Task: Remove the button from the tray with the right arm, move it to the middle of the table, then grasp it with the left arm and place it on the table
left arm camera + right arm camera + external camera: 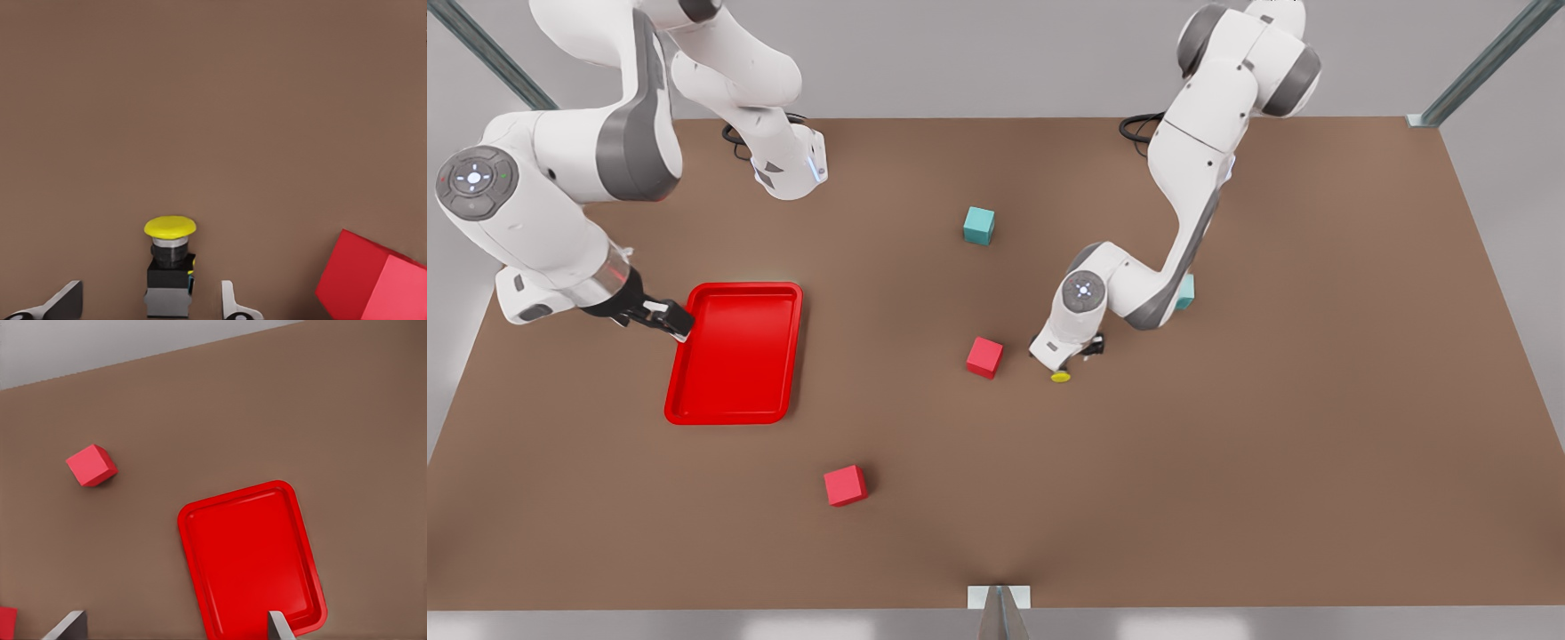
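Near the middle of the surface (1316,427), the button (1060,376) is lying on its side, yellow cap toward the front edge, just beside a red cube (984,356) and well apart from the tray (735,352). Left gripper (1074,360): hanging low directly over the button, its fingers (228,300) spread wide on either side of the base without touching it, holding nothing. Right gripper (660,317): waiting at the tray's edge on the front view's left, its fingers (279,628) spread wide and gripping nothing; the tray itself is lying bare. Other items: a second red cube (845,485) nearer the front edge, a teal cube (978,225) farther back, another teal cube (1184,292) partly hidden behind the left arm. Judgement: the button appears to be already sitting on the surface, so the task is looking close to done. Risks: the left fingers are straddling a small piece, so a sideways drift while lifting away could be pushing it; a swing toward the neighbouring red cube could be nudging that cube into the button.
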